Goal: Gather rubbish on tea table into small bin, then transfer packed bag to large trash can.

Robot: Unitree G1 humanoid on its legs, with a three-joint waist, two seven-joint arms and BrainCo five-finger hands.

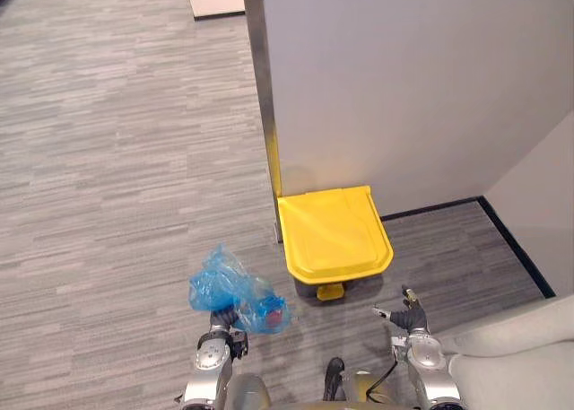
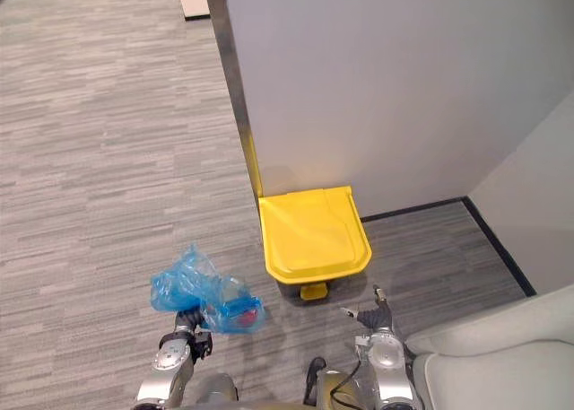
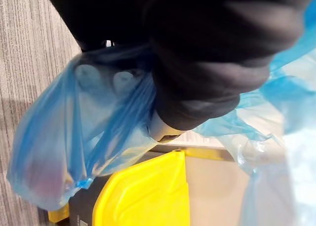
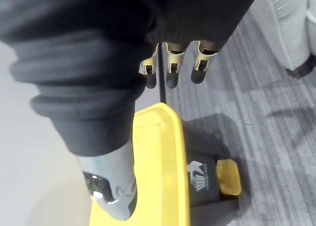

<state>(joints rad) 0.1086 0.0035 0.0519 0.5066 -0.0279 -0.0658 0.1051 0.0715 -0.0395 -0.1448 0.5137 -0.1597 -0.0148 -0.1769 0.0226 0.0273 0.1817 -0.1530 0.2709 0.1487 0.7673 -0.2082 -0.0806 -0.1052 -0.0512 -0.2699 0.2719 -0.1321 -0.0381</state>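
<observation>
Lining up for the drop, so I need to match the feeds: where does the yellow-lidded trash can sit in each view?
Left eye view: trash can mid-picture, against the wall.
Right eye view: mid-picture, same wall behind.
Left wrist view: its lid past the blue bag.
Right wrist view: lid past the right hand.
Shared landmark: its yellow foot pedal.

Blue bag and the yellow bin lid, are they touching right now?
Apart. The left eye view shows a strip of grey floor between the bag, held up by the left hand, and the lid.
</observation>
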